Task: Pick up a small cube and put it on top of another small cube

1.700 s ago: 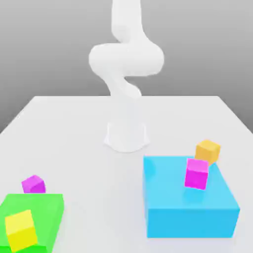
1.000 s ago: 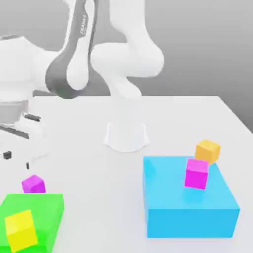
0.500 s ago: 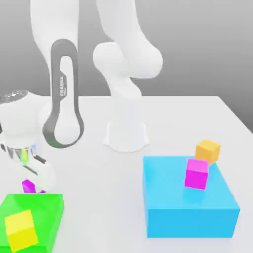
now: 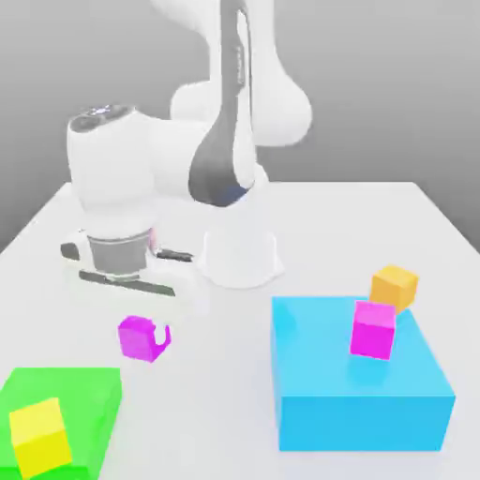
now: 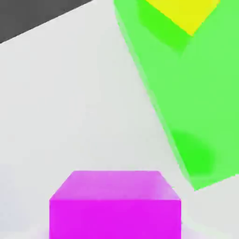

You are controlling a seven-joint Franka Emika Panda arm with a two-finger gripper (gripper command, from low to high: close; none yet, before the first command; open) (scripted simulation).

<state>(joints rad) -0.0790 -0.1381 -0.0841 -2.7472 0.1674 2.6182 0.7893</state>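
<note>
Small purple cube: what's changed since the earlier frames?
The hand came down by the green block, shut on the small purple cube and carried it up and toward the exterior view's right. The yellow cube, blue block, pink cube and orange cube stayed put.

The small magenta-purple plain cube [image 4: 139, 337] and the big green block [image 4: 66, 398] look smooth and matt, plastic-like; the white tabletop [image 4: 309, 225] is matt too.
</note>
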